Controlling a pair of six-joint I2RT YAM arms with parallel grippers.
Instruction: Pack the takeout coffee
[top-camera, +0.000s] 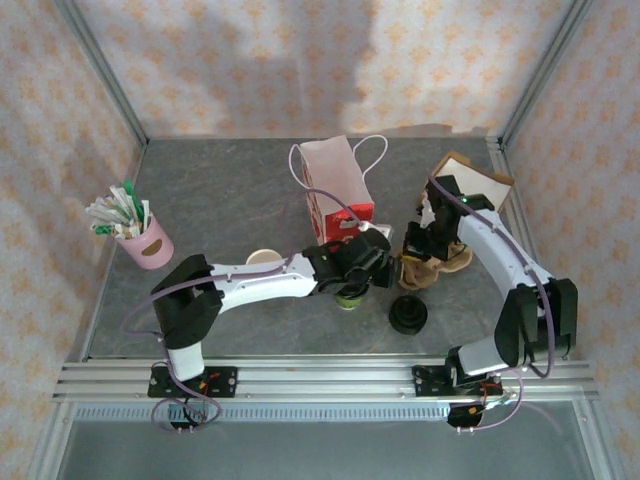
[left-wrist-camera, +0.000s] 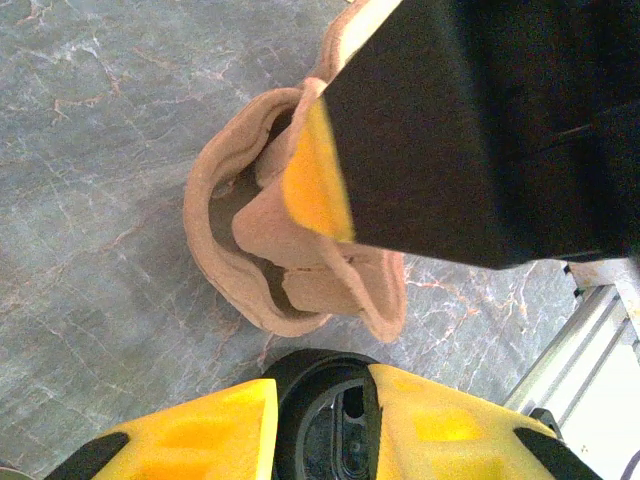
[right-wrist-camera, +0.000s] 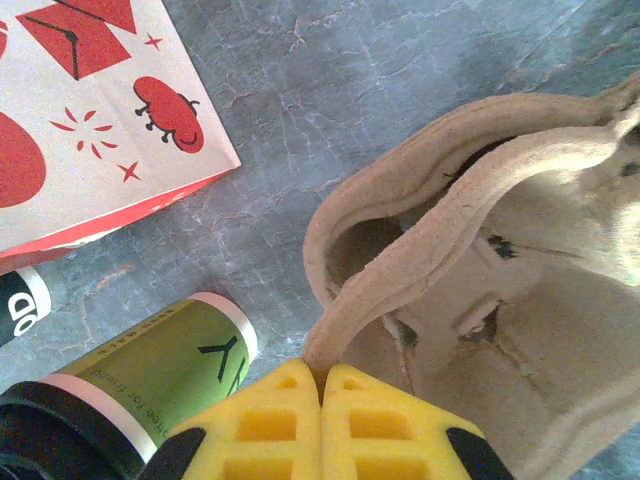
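Two grippers meeting at centre of table (top-camera: 200, 200). Left gripper (left-wrist-camera: 322, 388) hovering near takeout coffee (right-wrist-camera: 160, 365) with its lidded top, jaws standing partly apart; coffee appearing just left of pulp carrier (left-wrist-camera: 290, 250). Right gripper (right-wrist-camera: 322, 400) pinching carrier's centre rib, jaws pressing fully together on it.
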